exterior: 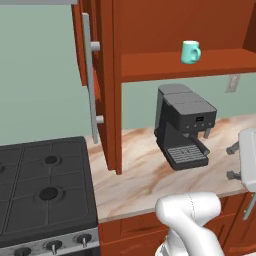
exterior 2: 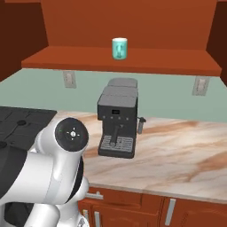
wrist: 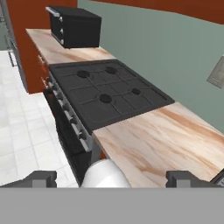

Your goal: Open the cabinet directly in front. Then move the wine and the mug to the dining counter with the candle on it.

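Between fingertips of gripper [wrist: 111,178]: nothing; jaws spread wide, empty, aimed low along worktop [wrist: 148,140] toward cooktop [wrist: 107,94]. Mug [exterior: 190,52] well above jaws, upright on shelf of opened cabinet [exterior: 150,65], over coffee machine [exterior: 182,125]. Hand must lift, turn toward shelf. Wine bottle's place: cannot tell.

Marble worktop [exterior: 150,175] w/ black cooktop [exterior: 42,187], coffee machine [exterior: 182,125]; pale green wall [exterior 2: 168,95].
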{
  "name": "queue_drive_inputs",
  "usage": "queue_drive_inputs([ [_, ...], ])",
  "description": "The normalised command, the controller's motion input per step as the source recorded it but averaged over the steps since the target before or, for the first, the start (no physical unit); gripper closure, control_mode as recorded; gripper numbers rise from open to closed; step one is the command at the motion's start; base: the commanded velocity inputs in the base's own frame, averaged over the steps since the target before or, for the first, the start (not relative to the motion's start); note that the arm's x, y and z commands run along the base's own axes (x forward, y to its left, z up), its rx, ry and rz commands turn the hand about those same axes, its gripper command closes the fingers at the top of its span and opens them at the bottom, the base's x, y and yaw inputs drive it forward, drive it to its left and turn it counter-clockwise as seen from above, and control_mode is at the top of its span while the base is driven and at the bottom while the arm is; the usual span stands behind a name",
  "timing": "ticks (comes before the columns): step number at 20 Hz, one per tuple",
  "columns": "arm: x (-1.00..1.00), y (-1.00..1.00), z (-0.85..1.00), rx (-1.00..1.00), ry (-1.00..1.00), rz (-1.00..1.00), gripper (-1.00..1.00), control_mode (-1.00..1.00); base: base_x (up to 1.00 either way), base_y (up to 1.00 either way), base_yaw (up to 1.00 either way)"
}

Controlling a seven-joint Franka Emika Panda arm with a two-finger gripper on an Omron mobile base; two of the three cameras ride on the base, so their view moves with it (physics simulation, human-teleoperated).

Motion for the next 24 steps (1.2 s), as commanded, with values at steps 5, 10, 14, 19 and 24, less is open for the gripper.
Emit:
queue_drive_inputs([
  [5,0.0,0.0,0.0,0.0,0.0,0.0,-1.0,1.0,0.91,-0.08,0.04],
  [10,0.0,0.0,0.0,0.0,0.0,0.0,-1.0,1.0,0.68,-0.09,0.0],
  [14,0.0,0.0,0.0,0.0,0.0,0.0,-1.0,1.0,0.55,-0.12,0.0],
  [19,0.0,0.0,0.0,0.0,0.0,0.0,-1.0,1.0,0.37,-0.06,0.0],
  [24,0.0,0.0,0.0,0.0,0.0,0.0,-1.0,1.0,0.17,0.0,0.0],
])
